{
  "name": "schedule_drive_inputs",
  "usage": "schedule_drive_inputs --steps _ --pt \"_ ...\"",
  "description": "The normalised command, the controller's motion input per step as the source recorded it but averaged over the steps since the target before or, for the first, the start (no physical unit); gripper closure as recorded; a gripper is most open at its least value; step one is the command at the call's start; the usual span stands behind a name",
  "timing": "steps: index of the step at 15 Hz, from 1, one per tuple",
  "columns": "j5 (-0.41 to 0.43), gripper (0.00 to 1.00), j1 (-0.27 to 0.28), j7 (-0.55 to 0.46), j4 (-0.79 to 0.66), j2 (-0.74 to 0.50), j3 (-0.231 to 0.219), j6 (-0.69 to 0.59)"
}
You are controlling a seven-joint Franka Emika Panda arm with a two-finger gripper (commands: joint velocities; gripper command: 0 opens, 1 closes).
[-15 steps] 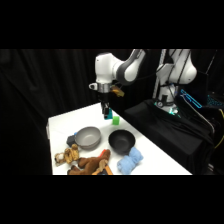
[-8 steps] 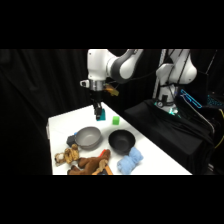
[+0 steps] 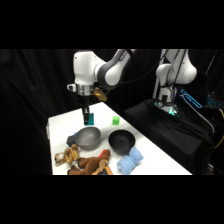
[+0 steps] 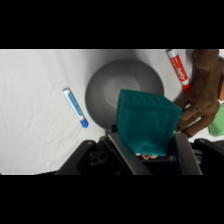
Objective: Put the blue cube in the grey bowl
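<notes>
Overhead, the end effector clamps the blue cube above the grey bowl.

Side camera across the table; wrist camera close, straight down; shared: grey bowl.

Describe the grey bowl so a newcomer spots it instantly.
On the white table, look just below the claw, which holds the blue cube. The grey bowl sits there, left of the black bowl in the side view. It is pale and matte, and its neighbour is dark.
</notes>
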Motion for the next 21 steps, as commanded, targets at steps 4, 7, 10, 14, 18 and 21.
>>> schedule_drive_inputs --steps 4,7,10,14,18,21 --pt "-0.074 0.66 -0.006 -0.02 0.42 0.29 -0.033 -0.1" --pt "-0.013 0.66 -0.052 -0.07 0.25 0.19 -0.004 -0.06" --pt "0.038 0.66 -0.079 -0.13 0.21 0.2 0.028 0.04" --pt "0.072 0.66 -0.086 -0.16 0.19 0.22 0.061 0.12" --pt "0.077 0.66 -0.07 -0.15 0.18 0.2 0.072 0.16" --pt "0.079 0.16 -0.078 -0.16 0.17 0.13 0.071 0.14"
